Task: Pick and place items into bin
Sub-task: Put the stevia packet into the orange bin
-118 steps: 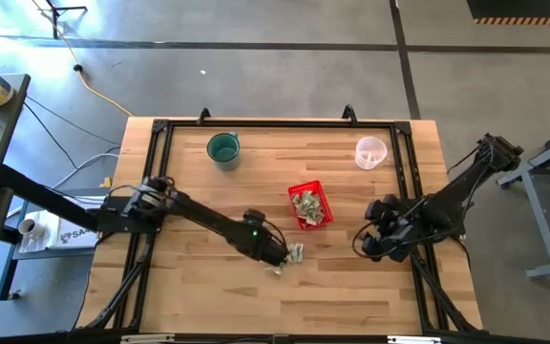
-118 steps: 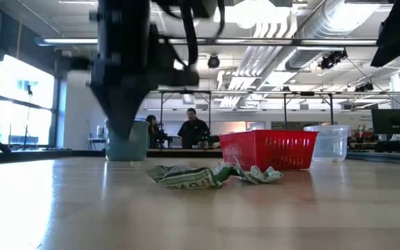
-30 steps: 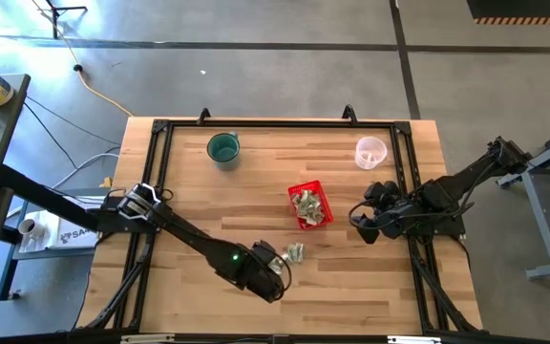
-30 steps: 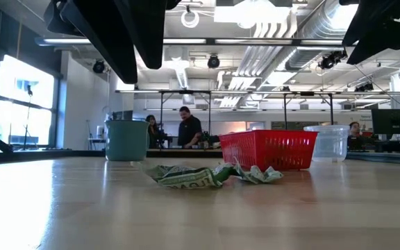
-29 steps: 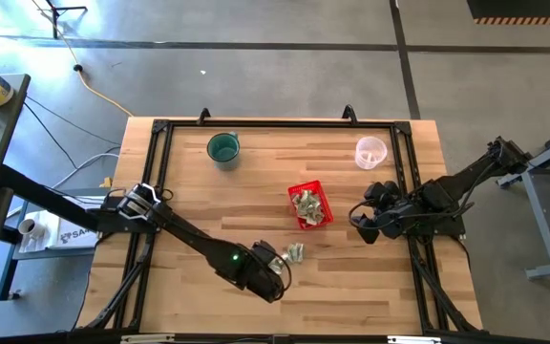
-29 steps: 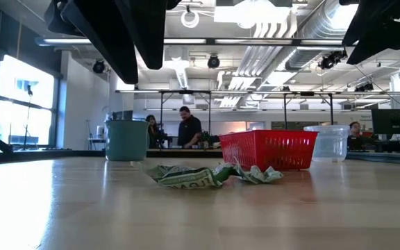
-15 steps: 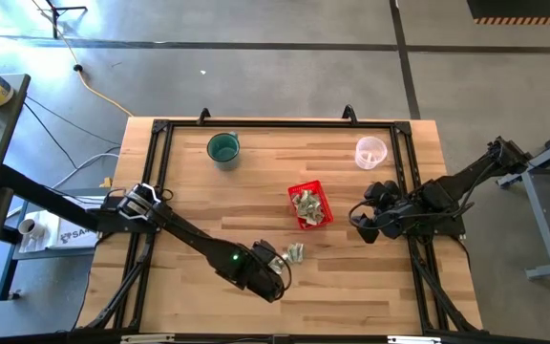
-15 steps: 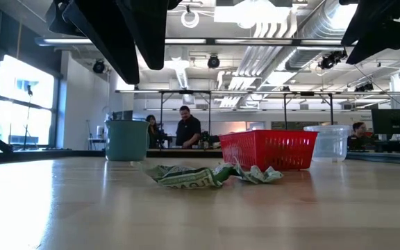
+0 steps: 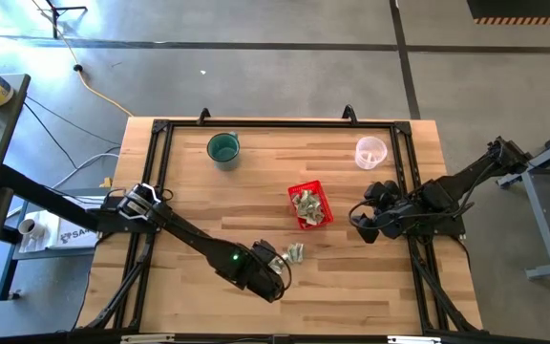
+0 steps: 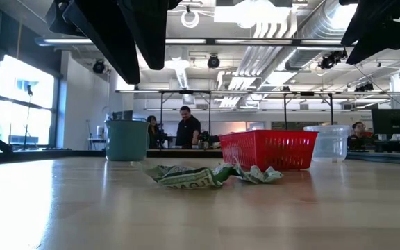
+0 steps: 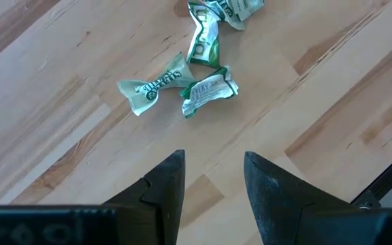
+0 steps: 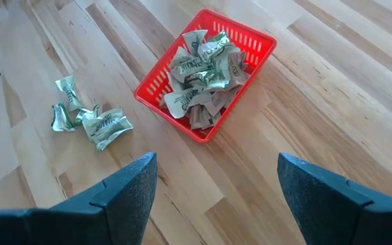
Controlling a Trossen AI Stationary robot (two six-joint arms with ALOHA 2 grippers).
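Observation:
Several small crumpled green-and-white wrappers (image 9: 294, 253) lie loose on the wood near the table's near edge, also in the left wrist view (image 11: 182, 87), the right wrist view (image 12: 90, 119) and the low view (image 10: 207, 175). The red basket (image 9: 309, 218) stands just beyond them and holds a heap of the same wrappers (image 12: 203, 64). My left gripper (image 9: 277, 268) hangs open above the table just left of the loose wrappers, its fingers (image 11: 213, 180) short of them. My right gripper (image 9: 362, 227) hovers wide open (image 12: 216, 184) to the right of the basket (image 12: 169, 116).
A teal cup (image 9: 222, 148) stands at the far left of the table and a clear plastic cup (image 9: 370, 151) at the far right. A black frame (image 9: 160, 134) runs along the table's edges. In the low view, people (image 10: 187, 128) stand in the room beyond.

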